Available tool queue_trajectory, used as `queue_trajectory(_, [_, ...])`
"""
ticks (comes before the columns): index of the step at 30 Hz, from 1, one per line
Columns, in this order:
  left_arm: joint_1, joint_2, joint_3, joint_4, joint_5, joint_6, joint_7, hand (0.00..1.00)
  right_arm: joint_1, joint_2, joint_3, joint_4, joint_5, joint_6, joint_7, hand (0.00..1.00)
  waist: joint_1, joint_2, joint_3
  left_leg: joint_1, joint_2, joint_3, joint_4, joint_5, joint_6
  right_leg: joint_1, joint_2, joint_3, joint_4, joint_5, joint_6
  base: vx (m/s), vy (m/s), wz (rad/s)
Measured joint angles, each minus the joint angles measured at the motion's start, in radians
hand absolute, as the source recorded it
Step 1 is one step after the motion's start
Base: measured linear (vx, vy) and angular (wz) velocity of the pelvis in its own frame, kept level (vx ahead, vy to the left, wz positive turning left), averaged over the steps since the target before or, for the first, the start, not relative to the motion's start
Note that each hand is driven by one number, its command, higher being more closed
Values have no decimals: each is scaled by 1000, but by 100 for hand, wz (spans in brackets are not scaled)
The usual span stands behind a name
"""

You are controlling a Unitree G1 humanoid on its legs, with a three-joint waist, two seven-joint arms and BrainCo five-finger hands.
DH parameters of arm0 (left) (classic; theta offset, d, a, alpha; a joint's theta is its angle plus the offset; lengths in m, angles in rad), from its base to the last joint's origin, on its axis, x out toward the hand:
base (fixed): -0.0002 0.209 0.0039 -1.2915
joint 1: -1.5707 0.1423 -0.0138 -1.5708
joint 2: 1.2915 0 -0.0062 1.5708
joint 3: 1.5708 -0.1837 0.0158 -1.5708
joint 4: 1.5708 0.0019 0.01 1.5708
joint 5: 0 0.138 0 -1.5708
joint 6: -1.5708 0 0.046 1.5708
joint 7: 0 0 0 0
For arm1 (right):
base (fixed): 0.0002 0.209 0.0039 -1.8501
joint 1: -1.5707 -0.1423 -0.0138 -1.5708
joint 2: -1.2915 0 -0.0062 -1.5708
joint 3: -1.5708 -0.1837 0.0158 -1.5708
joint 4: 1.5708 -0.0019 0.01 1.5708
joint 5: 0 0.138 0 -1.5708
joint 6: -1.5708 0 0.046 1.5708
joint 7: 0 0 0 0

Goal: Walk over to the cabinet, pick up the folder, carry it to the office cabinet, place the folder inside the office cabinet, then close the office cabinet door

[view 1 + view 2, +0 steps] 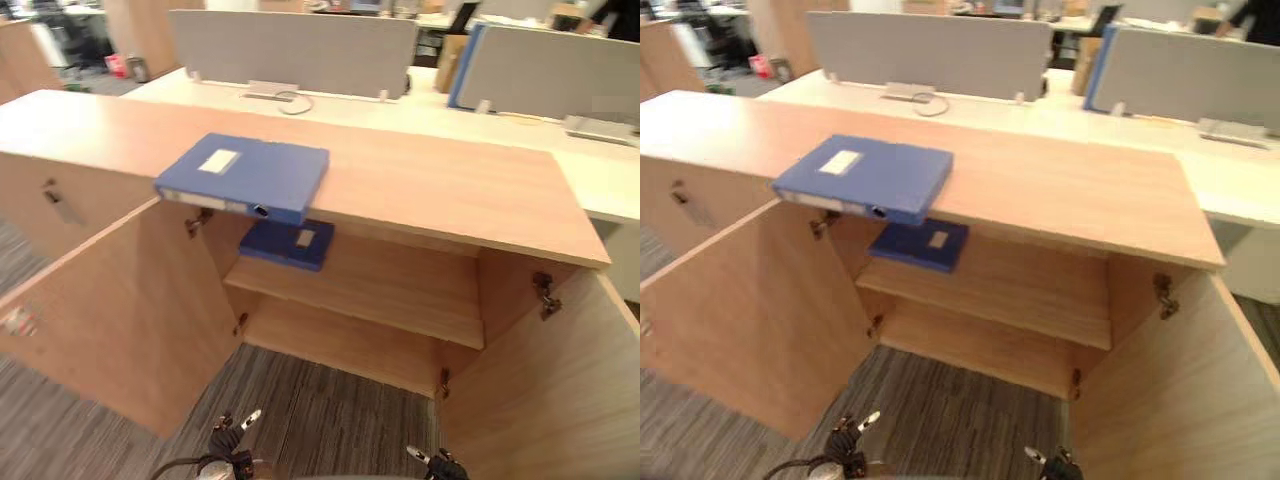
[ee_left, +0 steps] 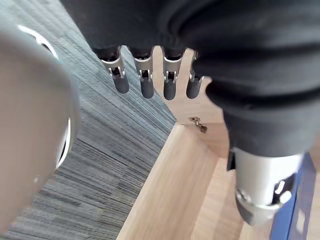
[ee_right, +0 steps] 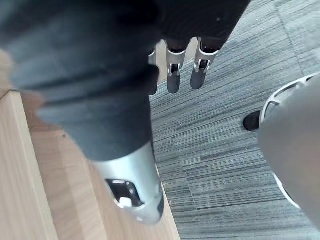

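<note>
A low office cabinet (image 1: pixel 420 190) of pale wood-grain laminate stands with both doors swung wide towards the robot. The left door (image 1: pixel 120 310) and the right door (image 1: pixel 555 390) are flat slabs hung on small metal hinges (image 1: pixel 543 295). On the smooth cabinet top, towards the left, lies a thick rectangular blue box folder (image 1: pixel 245 177). It has a smooth, plastic-looking surface and a pale label (image 1: pixel 218 160) on its upper face. It lies flat and slightly angled, and its near spine pokes just past the top's front edge. Neither hand touches it. Directly below it, on the left end of the wooden inner shelf (image 1: pixel 400 290), a second, darker blue folder (image 1: pixel 288 243) lies flat. Behind the cabinet runs a white desk (image 1: pixel 620 190) with upright grey fabric-covered divider panels (image 1: pixel 290 50). The floor in front is grey carpet (image 1: pixel 320 410) with fine stripes. The left hand (image 2: pixel 168 82) hangs low over the carpet near the left door, well below the folder. Its silver, dark-tipped fingers are straight and spread in a row, and it holds nothing. The right hand (image 3: pixel 175 75) hangs low beside the right door. Its fingers are likewise loose and extended, and it is empty.
</note>
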Motion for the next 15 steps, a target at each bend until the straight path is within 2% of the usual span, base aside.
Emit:
queue_trajectory(1, [1,-4,6,-5,0,-1,2,0,-6,-1,19,0,0,-1,-1,0,6,-4,2,2,-45,-51,-100,-1,-3,2,-16,34,2,1,3,249,330,-149])
queue_trajectory(2, [4,-8,17,-6,-1,-3,6,0,-17,-2,25,0,1,-4,0,0,9,-1,0,14,-121,-183,-291,18,-26,-3,-39,79,-3,5,32,197,321,-147])
queue_trajectory(3, [12,-18,20,2,-3,-9,7,0,-22,-12,37,-1,2,-7,2,0,14,18,-12,25,-163,-275,-400,162,-15,-1,-41,128,-15,5,69,209,326,-112])
queue_trajectory(4, [10,-9,25,6,-4,-9,6,0,-19,-3,48,1,2,-7,1,0,6,5,-16,36,-181,-265,-412,164,-10,2,-61,139,-27,9,77,244,297,-53])
queue_trajectory(5, [5,0,28,7,-6,-16,7,0,-20,10,69,2,2,-6,3,0,1,-36,-16,56,-207,-246,-450,177,9,4,-96,132,-38,20,92,220,268,-11])
queue_trajectory(7, [0,20,33,25,-20,-18,6,0,-19,31,72,1,2,-7,3,0,13,-60,-30,72,-234,-205,-494,184,21,-11,-134,138,-48,32,110,180,256,-34])
queue_trajectory(9, [4,42,32,84,-27,-15,5,0,-21,48,102,-8,2,-10,8,0,15,-70,-46,139,-264,-156,-591,210,50,-11,-169,154,-57,49,129,159,209,-55])
queue_trajectory(11, [10,49,11,102,-28,-14,5,0,-18,50,102,-5,3,-14,12,0,11,-65,-61,165,-282,-140,-641,225,62,-12,-188,153,-64,51,131,100,111,-24])
queue_trajectory(15, [10,61,-34,113,-25,-15,5,0,-14,49,90,8,2,-27,21,0,3,-68,-68,212,-287,-130,-720,255,60,-8,-190,150,-69,55,136,71,37,-9])
